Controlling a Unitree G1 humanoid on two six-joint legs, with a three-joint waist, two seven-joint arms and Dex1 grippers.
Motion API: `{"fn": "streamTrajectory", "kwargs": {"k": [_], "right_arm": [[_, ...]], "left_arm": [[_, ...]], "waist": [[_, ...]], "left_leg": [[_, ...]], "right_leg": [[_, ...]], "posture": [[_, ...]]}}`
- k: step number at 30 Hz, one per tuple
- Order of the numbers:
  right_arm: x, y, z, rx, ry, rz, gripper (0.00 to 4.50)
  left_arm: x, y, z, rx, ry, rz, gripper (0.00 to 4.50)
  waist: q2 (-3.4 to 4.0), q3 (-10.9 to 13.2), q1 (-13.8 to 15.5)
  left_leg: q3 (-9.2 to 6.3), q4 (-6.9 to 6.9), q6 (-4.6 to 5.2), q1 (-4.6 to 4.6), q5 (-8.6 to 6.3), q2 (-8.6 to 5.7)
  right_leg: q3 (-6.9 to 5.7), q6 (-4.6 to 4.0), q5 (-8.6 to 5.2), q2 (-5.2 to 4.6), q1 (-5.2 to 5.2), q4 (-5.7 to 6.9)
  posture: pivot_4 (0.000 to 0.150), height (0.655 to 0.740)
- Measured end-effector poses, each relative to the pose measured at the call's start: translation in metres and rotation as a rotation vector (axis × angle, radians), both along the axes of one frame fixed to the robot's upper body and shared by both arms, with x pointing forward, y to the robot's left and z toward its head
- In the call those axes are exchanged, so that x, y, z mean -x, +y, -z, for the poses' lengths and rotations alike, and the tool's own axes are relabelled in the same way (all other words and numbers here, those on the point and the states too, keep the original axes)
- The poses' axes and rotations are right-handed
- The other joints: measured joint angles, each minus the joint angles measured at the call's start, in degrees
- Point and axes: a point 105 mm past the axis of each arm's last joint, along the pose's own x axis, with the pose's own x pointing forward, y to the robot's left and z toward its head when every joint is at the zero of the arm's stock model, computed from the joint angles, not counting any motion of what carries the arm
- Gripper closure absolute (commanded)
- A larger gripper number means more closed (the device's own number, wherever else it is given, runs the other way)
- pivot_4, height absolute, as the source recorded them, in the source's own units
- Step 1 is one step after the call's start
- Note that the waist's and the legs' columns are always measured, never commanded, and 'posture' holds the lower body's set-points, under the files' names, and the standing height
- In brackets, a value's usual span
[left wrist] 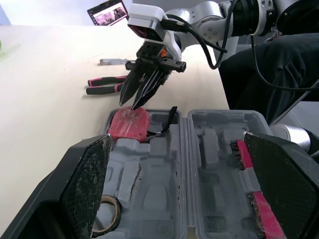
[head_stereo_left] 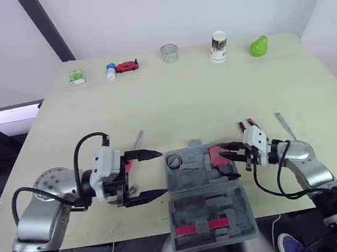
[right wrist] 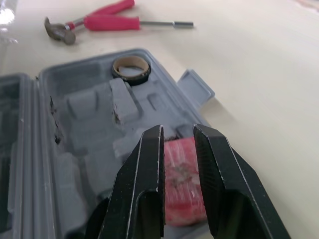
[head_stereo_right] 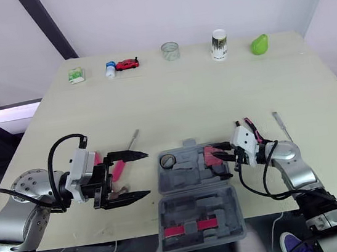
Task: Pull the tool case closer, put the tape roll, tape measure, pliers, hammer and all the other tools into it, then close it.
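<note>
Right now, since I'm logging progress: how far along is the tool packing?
Done: the grey plastic tool case lies open at the near edge of the table, with the dark tape roll inside. In hand: the right gripper is at the red tape measure lying in the case. Left: the pink-handled pliers, hammer, pink-handled screwdriver and silver tool lie on the table outside it; the lid is open.

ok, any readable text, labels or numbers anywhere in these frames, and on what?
Nothing can be read.
Print on the green carton: too small to read.
Label on the blue-capped bottle: too small to read.
Dark pattern on the white cup: no legible words.
Image on the screen: blurred, unreadable.
No marking visible on the tool case.
</note>
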Motion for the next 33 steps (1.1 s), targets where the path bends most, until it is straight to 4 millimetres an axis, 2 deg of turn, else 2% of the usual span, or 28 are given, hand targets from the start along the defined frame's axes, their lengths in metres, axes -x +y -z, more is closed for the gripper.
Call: {"fn": "streamTrajectory", "kwargs": {"k": [6, 20, 22, 27, 33], "right_arm": [[-0.007, -0.004, 0.019, -0.003, 0.030, 0.010, 3.51], [-0.011, 0.001, 0.038, 0.034, 0.003, -0.029, 3.51], [-0.012, 0.002, 0.040, 0.054, -0.004, -0.038, 3.51], [-0.014, 0.006, 0.050, 0.153, 0.005, -0.067, 3.51], [-0.018, 0.007, 0.059, 0.227, 0.090, -0.060, 3.51]], "left_arm": [[0.000, 0.001, 0.001, 0.000, 0.004, -0.004, 0.00], [0.002, 0.008, 0.004, -0.004, 0.009, -0.043, 0.00], [0.002, 0.008, 0.004, -0.005, 0.007, -0.043, 0.00], [0.001, 0.007, 0.002, -0.005, -0.005, -0.041, 0.00], [0.001, 0.007, 0.002, 0.000, -0.008, -0.047, 0.00]], "waist": [[0.01, 0.01, 0.05], [-0.04, -0.06, -0.22], [-0.05, -0.06, -0.28], [-0.30, -0.30, -0.34], [-0.67, -1.79, -0.23]], "left_leg": [[0.03, 0.00, -0.01, 0.02, 0.00, 0.00], [0.04, -0.01, -0.01, 0.31, 0.01, 0.06], [0.05, -0.05, -0.01, 0.58, 0.00, 0.07], [0.10, -0.67, -0.01, 2.14, -0.02, 0.11], [0.10, -0.84, -0.01, 2.40, -0.02, 0.11]], "right_leg": [[0.02, 0.00, 0.00, -0.01, 0.00, 0.01], [0.05, -0.01, -0.01, 0.00, 0.20, 0.05], [0.05, -0.02, -0.01, 0.01, 0.43, 0.04], [0.07, -0.15, -0.09, -0.02, 1.83, -0.34], [0.11, -0.33, -0.19, -0.13, 1.97, -0.32]], "posture": [[0.150, 0.7400], [0.150, 0.7400], [0.150, 0.7400], [0.150, 0.7400], [0.150, 0.7400]]}}
